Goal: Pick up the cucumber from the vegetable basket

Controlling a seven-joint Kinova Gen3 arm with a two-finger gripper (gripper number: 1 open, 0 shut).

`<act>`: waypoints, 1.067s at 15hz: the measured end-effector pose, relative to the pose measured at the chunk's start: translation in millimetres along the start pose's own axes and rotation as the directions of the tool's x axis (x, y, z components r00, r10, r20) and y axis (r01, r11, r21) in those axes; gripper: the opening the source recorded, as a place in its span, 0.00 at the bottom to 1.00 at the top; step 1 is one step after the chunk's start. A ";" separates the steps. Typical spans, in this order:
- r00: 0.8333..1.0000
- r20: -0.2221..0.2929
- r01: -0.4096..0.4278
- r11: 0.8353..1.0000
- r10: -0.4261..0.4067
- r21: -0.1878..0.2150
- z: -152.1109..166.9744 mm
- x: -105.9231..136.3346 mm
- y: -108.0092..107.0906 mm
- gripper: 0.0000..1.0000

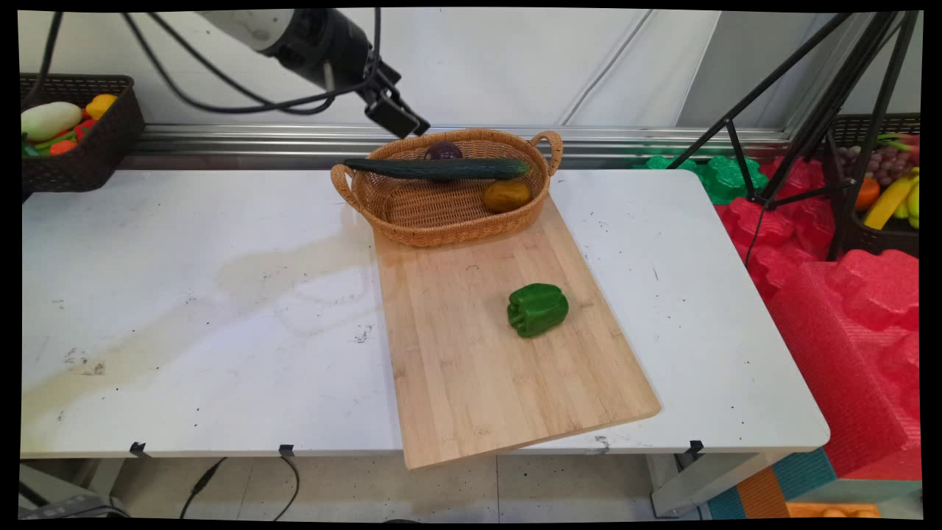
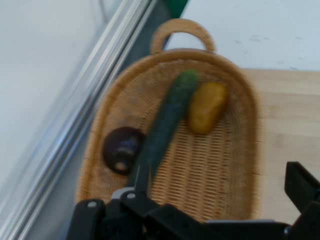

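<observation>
My gripper (image 1: 401, 118) hangs open and empty above the far left rim of an oval wicker basket (image 1: 383, 221). A long dark green cucumber (image 1: 438, 168) lies across the basket. Behind it is a dark purple round vegetable (image 1: 443, 152), and in front of it to the right a yellow-brown one (image 1: 506, 196). In the hand view the gripper (image 2: 220, 187) looks down on the basket (image 2: 220, 170), with the cucumber (image 2: 167, 120), the purple vegetable (image 2: 122, 148) and the yellow-brown one (image 2: 206, 107) in it. A green bell pepper (image 1: 538, 310) lies on the wooden cutting board (image 1: 478, 368), apart from the gripper.
The basket stands on the board's far end, and the board overhangs the white table's (image 1: 184, 294) near edge. A dark basket of vegetables (image 1: 73, 132) sits at the far left. At the right are a black tripod (image 1: 809, 125), red foam blocks (image 1: 846, 316) and a fruit basket (image 1: 883, 199).
</observation>
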 end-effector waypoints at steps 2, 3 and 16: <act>1.000 0.017 0.005 1.000 -0.005 0.029 16.5 3.6 -16.3 1.00; 1.000 0.026 0.003 0.999 -0.003 0.036 23.4 4.7 -21.5 1.00; 0.953 0.194 -0.230 0.972 0.234 -0.040 184.3 12.1 -57.6 1.00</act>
